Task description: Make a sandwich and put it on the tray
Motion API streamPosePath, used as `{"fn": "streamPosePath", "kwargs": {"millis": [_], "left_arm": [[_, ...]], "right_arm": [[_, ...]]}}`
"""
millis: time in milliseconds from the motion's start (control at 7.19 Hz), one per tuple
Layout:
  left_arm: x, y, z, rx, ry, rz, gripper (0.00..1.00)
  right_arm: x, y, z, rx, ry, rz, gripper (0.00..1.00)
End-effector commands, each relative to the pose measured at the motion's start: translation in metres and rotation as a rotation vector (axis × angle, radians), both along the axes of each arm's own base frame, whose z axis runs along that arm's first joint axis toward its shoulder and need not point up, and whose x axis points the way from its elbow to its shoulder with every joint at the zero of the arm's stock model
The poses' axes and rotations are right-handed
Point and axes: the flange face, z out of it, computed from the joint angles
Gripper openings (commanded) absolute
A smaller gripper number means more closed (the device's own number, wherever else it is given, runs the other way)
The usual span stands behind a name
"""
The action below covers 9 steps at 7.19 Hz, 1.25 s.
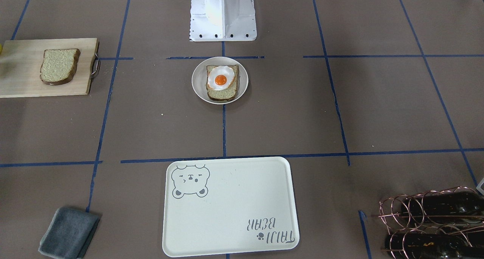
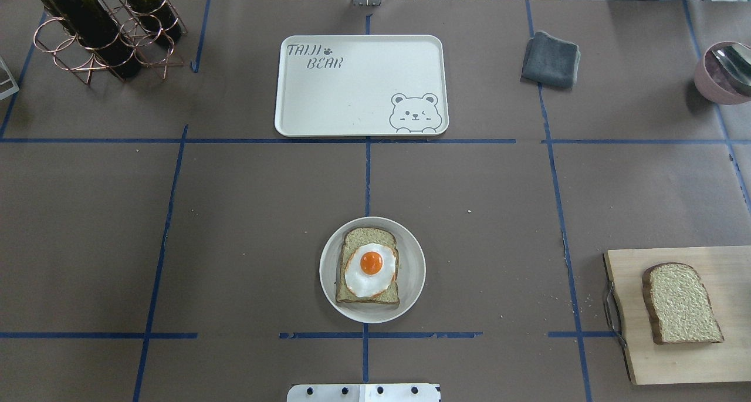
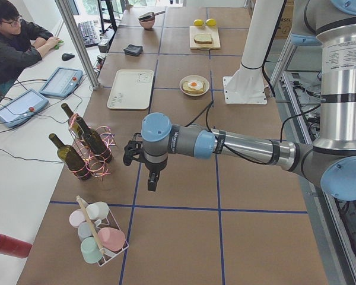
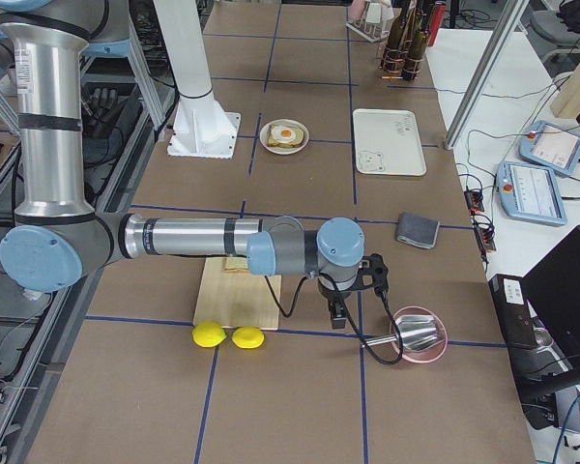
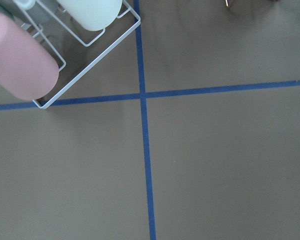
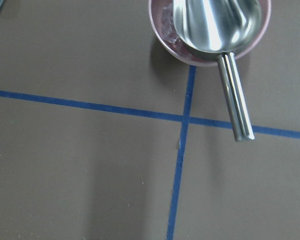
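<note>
One slice of speckled bread [image 2: 368, 296] lies on a small round white plate [image 2: 410, 255] at the table's middle, with a fried egg [image 2: 369, 270] on top. The second slice [image 2: 680, 303] lies on the wooden cutting board [image 2: 675, 361] at the right. The cream bear tray [image 2: 364, 85] holds nothing and sits at the far middle. My left gripper [image 3: 151, 180] hangs over bare table near the wine rack, far from the food. My right gripper [image 4: 336, 314] hangs beside the pink bowl. Both show only in the side views, so I cannot tell whether they are open or shut.
A copper rack of wine bottles [image 2: 100, 32] stands far left. A grey cloth [image 2: 550, 60] and a pink bowl with a metal scoop [image 2: 724, 70] are far right. A wire rack of cups [image 3: 98, 234] and two lemons [image 4: 227, 335] sit at the table's ends. An operator [image 3: 12, 41] sits beyond.
</note>
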Motion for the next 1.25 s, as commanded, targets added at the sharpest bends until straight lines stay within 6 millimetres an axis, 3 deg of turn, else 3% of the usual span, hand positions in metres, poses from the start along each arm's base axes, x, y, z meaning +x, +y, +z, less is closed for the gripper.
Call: {"fn": "streamPosePath", "kwargs": {"millis": [0, 278, 417, 695, 834, 974, 1113], "left_arm": [[0.048, -0.040, -0.050, -0.006, 0.031, -0.017, 1.00], [0.102, -0.047, -0.076, -0.010, 0.093, -0.056, 1.00], [0.125, -0.045, -0.086, -0.026, 0.131, -0.083, 1.00], [0.175, -0.034, -0.105, -0.063, 0.200, -0.100, 1.00], [0.193, -0.028, -0.114, -0.071, 0.226, -0.100, 1.00], [0.220, -0.018, -0.123, -0.104, 0.259, -0.100, 1.00], [0.238, -0.017, -0.136, -0.126, 0.289, -0.109, 1.00]], "right_arm": [[-0.058, -0.032, -0.031, -0.042, -0.028, -0.015, 1.00], [-0.114, -0.028, -0.067, -0.136, -0.041, 0.024, 1.00], [-0.119, -0.018, -0.080, -0.154, -0.046, 0.050, 1.00], [-0.137, 0.040, -0.098, -0.149, 0.018, 0.073, 1.00], [-0.139, 0.069, -0.090, -0.138, 0.009, 0.067, 1.00], [-0.153, 0.106, -0.066, -0.124, -0.030, 0.086, 1.00], [-0.164, 0.133, -0.060, -0.148, -0.092, 0.148, 1.00]]}}
